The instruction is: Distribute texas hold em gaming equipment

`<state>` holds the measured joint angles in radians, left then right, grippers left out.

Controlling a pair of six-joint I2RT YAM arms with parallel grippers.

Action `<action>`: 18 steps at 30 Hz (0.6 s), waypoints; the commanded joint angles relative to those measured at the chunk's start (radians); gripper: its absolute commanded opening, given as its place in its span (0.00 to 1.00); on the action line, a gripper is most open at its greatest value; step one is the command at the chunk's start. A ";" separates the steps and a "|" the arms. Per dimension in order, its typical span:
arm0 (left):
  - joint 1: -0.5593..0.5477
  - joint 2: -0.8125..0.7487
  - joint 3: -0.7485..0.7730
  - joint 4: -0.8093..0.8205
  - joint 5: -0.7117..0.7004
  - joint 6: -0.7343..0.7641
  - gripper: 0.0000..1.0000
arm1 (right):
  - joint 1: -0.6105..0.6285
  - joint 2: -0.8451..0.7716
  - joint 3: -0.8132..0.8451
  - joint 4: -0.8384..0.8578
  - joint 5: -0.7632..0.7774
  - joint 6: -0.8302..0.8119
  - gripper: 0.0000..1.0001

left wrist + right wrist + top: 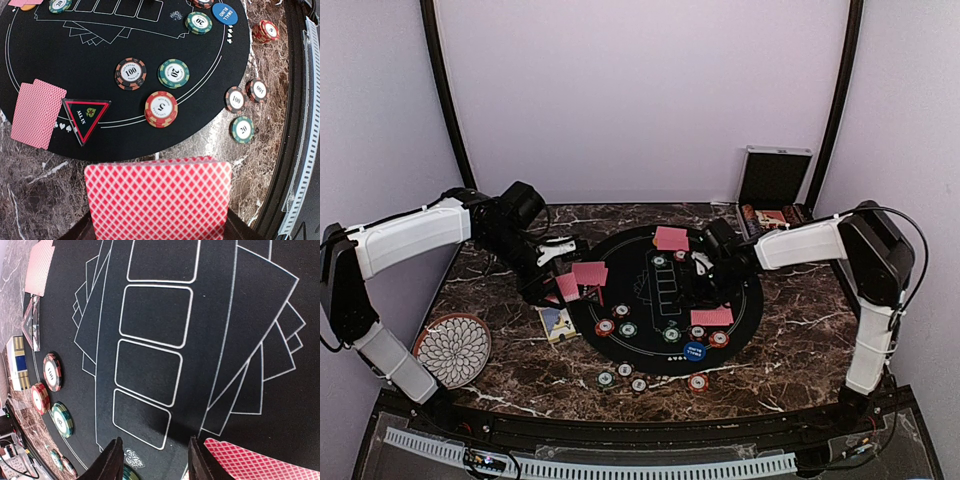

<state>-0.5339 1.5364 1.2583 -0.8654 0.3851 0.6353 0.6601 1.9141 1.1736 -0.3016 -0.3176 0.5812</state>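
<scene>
- Looking down from above, the left gripper (560, 278) is pinching a deck of red-backed cards (567, 287) at the left edge of the black mat (645, 352). The right gripper (705, 272) hovers over the mat's middle.
- Left wrist: the deck (157, 200) lies crosswise in the jaws, with the poker chips (161, 107) beyond it.
- Right wrist: the jaws are spread and pinch nothing. One dealt card (255, 464) lies just outside a finger.
</scene>
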 commanded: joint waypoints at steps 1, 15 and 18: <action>0.005 -0.040 0.015 -0.018 0.024 0.006 0.00 | -0.005 -0.034 -0.005 -0.020 -0.019 0.013 0.45; 0.005 -0.035 0.026 -0.017 0.027 0.006 0.00 | 0.086 -0.086 0.187 0.068 -0.222 0.170 0.99; 0.005 -0.037 0.030 -0.017 0.026 0.005 0.00 | 0.115 -0.067 0.190 0.118 -0.262 0.223 0.99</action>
<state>-0.5339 1.5364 1.2583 -0.8654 0.3855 0.6353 0.7353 1.8385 1.3495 -0.2668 -0.4938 0.7177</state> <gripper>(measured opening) 0.683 0.984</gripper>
